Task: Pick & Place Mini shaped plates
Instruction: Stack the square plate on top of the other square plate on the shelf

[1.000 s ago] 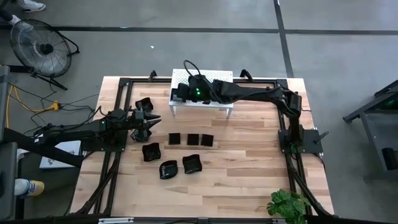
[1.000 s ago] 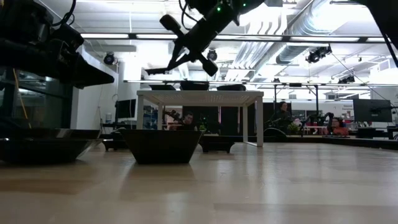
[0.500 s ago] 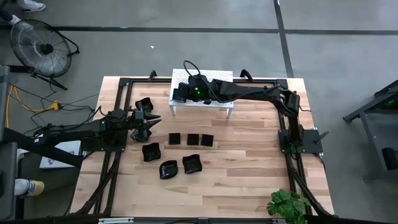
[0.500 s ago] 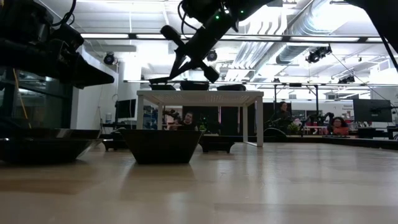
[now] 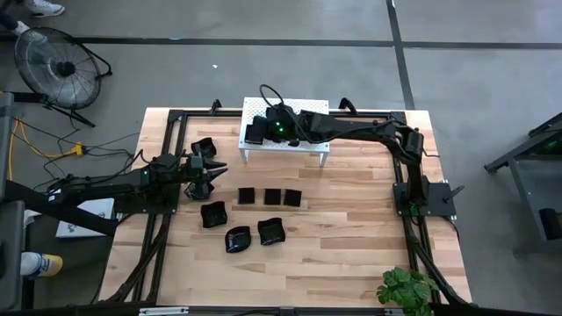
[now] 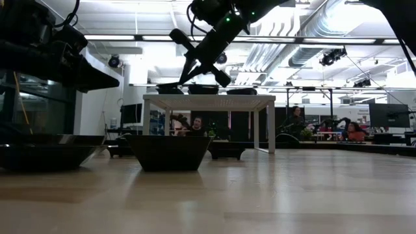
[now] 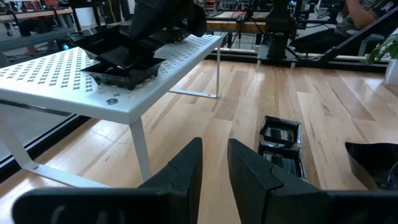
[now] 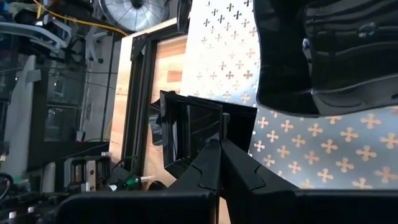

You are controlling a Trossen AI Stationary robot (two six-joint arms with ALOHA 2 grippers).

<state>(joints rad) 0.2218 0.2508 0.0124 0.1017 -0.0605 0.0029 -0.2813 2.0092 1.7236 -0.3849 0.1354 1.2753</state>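
Since a second ago the right claw (image 6: pixel 195 70) has dropped from above the white perforated stand (image 6: pixel 208 101) to just over its top, carrying a square plate (image 6: pixel 170 86); the left arm has not moved.

High view: the right arm reaches across the bench (image 5: pixel 351 237) and its claw (image 5: pixel 256 133) sits over the left end of the stand (image 5: pixel 316 145). The left claw (image 5: pixel 213 172) hovers near the bench's left side, beside a wavy-rimmed plate (image 5: pixel 203 147). Three flat square plates (image 5: pixel 271 197) lie in a row mid-bench, with three rounder ones (image 5: pixel 241 230) nearer the front.

Low view: the right claw's fingers are closed on the square plate, which is tilted and almost touching the stand top. Another plate (image 6: pixel 203 88) rests on the stand.

Left wrist view: the left claw (image 7: pixel 213 163) is slightly open and empty. Plates (image 7: pixel 121 59) lie on the stand (image 7: pixel 74 81).

Right wrist view: the right claw (image 8: pixel 219 146) pinches the square plate (image 8: pixel 186 127) by its edge, over the stand's cross-shaped holes.
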